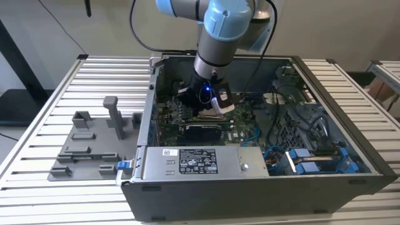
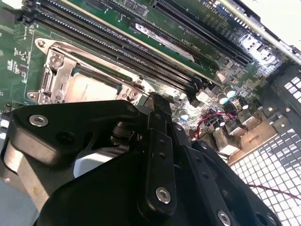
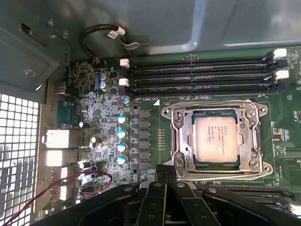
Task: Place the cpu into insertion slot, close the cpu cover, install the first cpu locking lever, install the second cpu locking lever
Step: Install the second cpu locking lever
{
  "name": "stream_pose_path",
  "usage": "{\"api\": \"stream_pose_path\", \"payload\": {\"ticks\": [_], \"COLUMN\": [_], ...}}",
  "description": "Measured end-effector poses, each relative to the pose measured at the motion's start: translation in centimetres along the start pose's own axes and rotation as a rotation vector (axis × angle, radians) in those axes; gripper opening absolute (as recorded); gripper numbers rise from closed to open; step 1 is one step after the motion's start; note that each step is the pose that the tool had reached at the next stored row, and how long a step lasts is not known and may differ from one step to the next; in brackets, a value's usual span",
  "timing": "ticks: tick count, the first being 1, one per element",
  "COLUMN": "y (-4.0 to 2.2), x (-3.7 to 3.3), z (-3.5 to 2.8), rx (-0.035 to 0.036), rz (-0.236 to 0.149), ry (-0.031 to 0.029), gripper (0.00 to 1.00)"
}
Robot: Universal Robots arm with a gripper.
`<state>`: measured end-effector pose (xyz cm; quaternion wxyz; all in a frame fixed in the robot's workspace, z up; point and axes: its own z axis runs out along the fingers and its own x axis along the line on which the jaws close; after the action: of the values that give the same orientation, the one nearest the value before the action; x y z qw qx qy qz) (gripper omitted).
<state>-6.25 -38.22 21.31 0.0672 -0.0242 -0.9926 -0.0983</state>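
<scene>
In the exterior view, we see the black claw (image 1: 209, 104) low inside the open grey computer case (image 1: 262, 187). In both wrist views the tan-grey square cpu (image 3: 215, 138) sits in the silvery-rimmed insertion slot (image 3: 181, 136), cover frame around it. The claw is shut, holding nothing — its tips hover just beside a lever edge, so a snag on the frame looks possible.

Cpu (image 3: 215, 137): matt tan-grey metal lid. Cpu cover (image 3: 256, 141): bright silvery metal frame, smooth, around the cpu. Motherboard (image 3: 108, 117): glossy green laminate. Fingers (image 2: 157, 155): black matt plastic, steel screws. Table (image 1: 44, 122): ribbed pale metal slats.
</scene>
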Motion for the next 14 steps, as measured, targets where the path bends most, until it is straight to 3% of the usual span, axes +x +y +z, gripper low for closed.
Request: {"api": "stream_pose_path", "payload": {"ticks": [14], "y": [-0.03], "x": [0.15], "z": [1.14], "rx": [0.0001], "rz": [0.000], "ry": [0.0001], "gripper": [0.11]}}
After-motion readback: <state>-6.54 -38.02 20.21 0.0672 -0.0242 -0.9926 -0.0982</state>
